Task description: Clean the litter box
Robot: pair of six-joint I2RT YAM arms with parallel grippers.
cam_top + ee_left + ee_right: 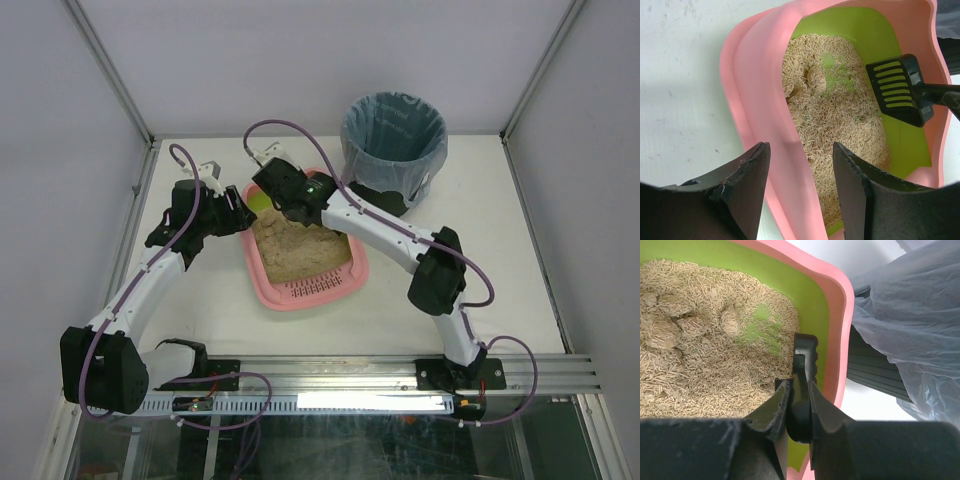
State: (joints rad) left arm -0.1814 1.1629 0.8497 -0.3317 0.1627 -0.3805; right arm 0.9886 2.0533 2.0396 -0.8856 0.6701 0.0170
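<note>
Pink plastic forms the litter box point(262, 285), which is placed near the middle of the white table point(480, 250), its slotted ledge turned toward the near edge. Beige pellet litter point(300, 250) is heaped inside, and patches of the lime-green floor are left bare at the far end. The left gripper point(801, 150) is set astride the box's left rim, one finger outside and one over the litter; the jaws appear to be partly open, with a gap to that rim. The right gripper point(797, 390) is pressed onto the handle of a black slotted scoop point(897, 87), whose head is held beside the box's green right wall. A black bin lined with a blue bag point(393, 140) stands at the table's far right.
</note>
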